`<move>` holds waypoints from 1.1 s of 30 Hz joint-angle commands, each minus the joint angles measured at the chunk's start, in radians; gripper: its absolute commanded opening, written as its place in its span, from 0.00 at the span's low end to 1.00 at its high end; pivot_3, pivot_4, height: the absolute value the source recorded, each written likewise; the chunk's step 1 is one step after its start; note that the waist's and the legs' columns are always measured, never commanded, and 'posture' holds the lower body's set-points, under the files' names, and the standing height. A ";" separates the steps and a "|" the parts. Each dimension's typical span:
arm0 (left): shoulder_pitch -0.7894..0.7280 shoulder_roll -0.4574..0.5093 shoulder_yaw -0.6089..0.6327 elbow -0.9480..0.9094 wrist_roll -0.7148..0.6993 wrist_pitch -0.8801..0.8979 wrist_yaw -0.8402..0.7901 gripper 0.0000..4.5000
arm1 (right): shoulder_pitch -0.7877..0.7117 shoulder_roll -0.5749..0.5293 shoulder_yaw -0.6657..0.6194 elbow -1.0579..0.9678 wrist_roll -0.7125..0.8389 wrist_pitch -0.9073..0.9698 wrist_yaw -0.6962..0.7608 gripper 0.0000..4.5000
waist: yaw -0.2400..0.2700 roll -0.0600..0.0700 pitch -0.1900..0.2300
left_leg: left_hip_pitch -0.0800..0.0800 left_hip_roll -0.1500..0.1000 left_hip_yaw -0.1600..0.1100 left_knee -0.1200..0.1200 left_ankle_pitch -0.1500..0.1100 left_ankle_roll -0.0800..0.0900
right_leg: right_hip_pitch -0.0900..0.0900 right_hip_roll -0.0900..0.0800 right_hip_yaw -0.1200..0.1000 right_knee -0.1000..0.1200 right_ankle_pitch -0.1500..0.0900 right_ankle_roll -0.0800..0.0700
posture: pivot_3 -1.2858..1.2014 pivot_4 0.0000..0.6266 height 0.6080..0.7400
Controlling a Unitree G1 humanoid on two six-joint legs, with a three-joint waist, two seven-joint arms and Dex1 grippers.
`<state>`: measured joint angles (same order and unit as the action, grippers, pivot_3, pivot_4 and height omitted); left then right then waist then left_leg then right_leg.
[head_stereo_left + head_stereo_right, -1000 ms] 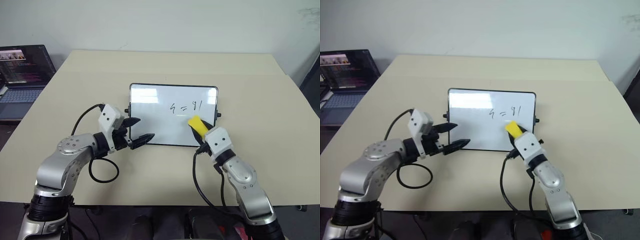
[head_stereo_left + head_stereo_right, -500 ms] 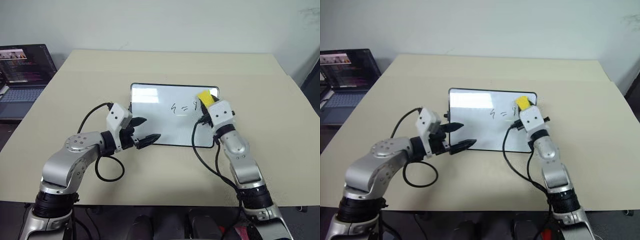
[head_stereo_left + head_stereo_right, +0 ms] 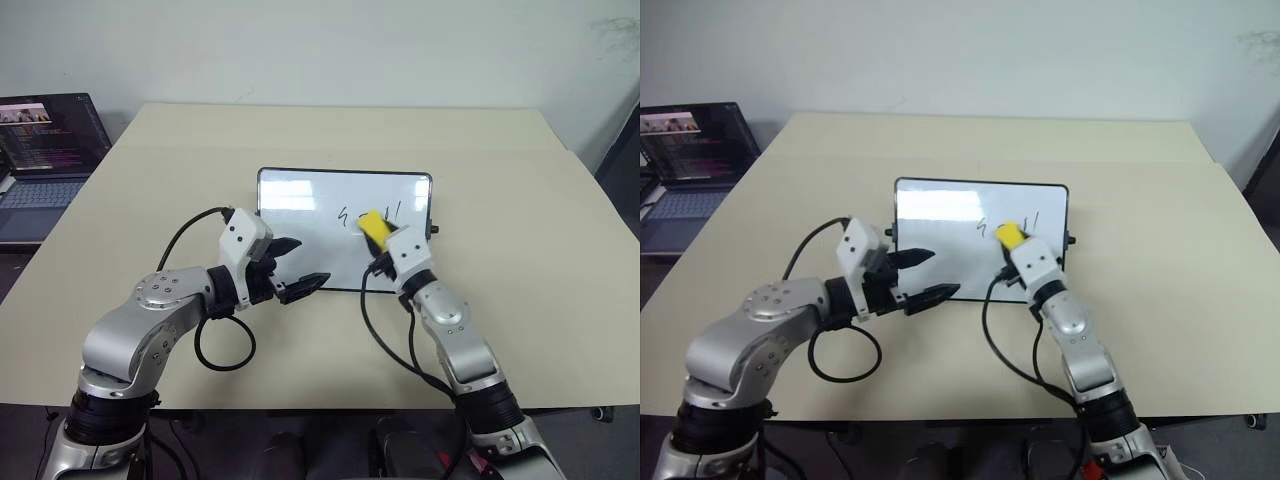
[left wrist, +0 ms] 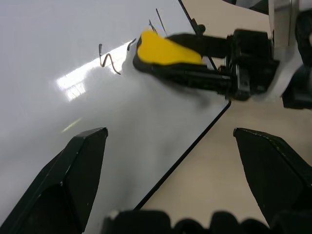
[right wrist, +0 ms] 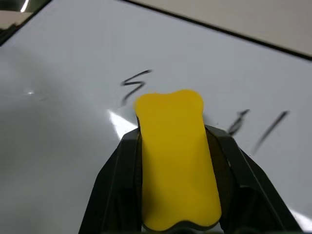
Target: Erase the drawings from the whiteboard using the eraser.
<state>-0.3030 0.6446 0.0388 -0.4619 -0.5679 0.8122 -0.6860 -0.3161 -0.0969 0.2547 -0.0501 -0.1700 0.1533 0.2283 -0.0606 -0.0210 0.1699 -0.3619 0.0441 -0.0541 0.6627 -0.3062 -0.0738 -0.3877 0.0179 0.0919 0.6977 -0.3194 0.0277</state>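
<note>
Your eraser (image 5: 174,165) hides the middle of the drawings (image 3: 345,215) near the whiteboard's (image 3: 300,210) right edge, clamped in your right gripper (image 3: 378,243), while your left gripper (image 3: 295,268) gapes empty over the board's near-left corner.

The whiteboard (image 3: 300,215) bears handwritten drawings (image 5: 204,109) — a "5"-like squiggle, then strokes — partly hidden.
</note>
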 commanded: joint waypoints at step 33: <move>0.069 0.016 0.020 0.008 0.017 -0.101 -0.025 1.00 | 0.053 -0.024 -0.082 -0.081 0.002 0.094 -0.090 0.32 | 0.002 -0.007 -0.005 | 0.004 -0.001 0.000 0.000 0.001 -0.001 | 0.003 0.002 0.000 -0.001 0.000 0.001 | 0.52 0.24 1.00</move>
<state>-0.2272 0.6621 0.0473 -0.4336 -0.5474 0.7280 -0.7098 -0.2513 -0.1168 0.2147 -0.1516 -0.1708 0.2556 0.1610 -0.0585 -0.0280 0.1645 -0.3584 0.0433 -0.0543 0.6627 -0.3054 -0.0749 -0.3844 0.0209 0.0925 0.6970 -0.3191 0.0288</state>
